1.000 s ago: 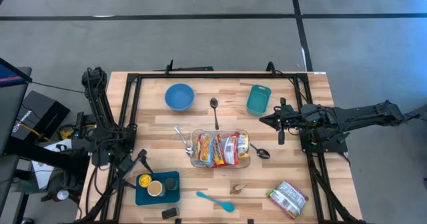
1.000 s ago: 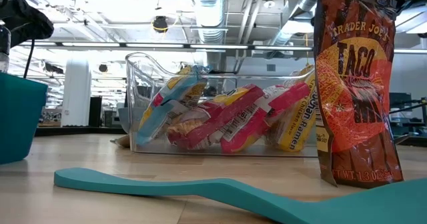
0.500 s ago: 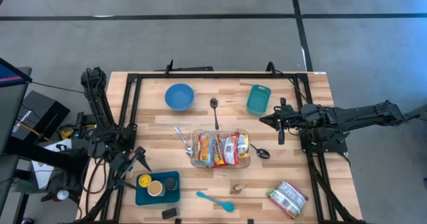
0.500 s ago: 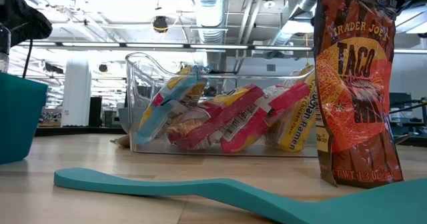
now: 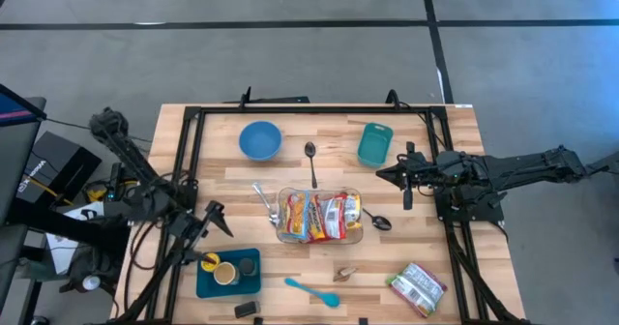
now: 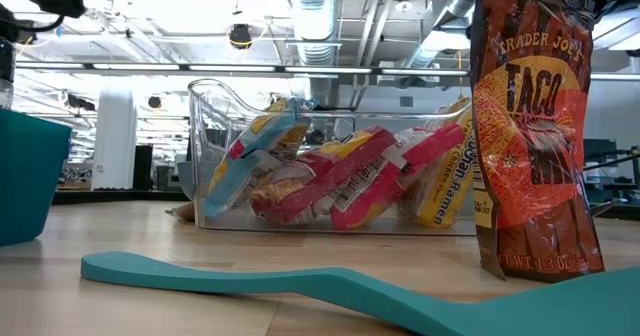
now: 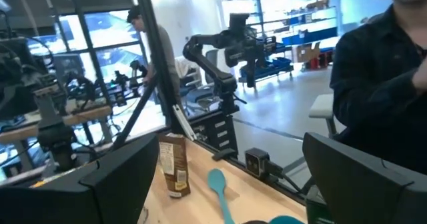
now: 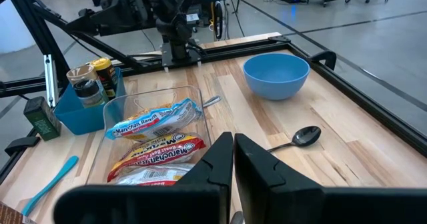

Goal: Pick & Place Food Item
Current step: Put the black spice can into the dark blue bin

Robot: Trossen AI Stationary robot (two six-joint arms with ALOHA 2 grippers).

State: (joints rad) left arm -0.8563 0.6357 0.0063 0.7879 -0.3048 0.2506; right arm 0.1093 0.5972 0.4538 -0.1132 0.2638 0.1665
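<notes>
Standing at near right table corner, taco bag (image 5: 418, 288) is not yet gripped, long axis upright. Ramen packs (image 5: 319, 216) already sit in clear bin (image 5: 282, 230) mid-table. Left gripper (image 5: 215, 219) hangs spread, empty. Right gripper (image 5: 385, 175) is parked farther right, fingers pressed together.

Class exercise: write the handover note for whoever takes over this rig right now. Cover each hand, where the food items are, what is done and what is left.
Left hand: open, empty, above the blue tray.
Right hand: shut, empty, waiting right of the teal container.
Done: ramen packets in the clear bin.
Left: taco bag standing at the table's front right corner, not yet picked.
</notes>
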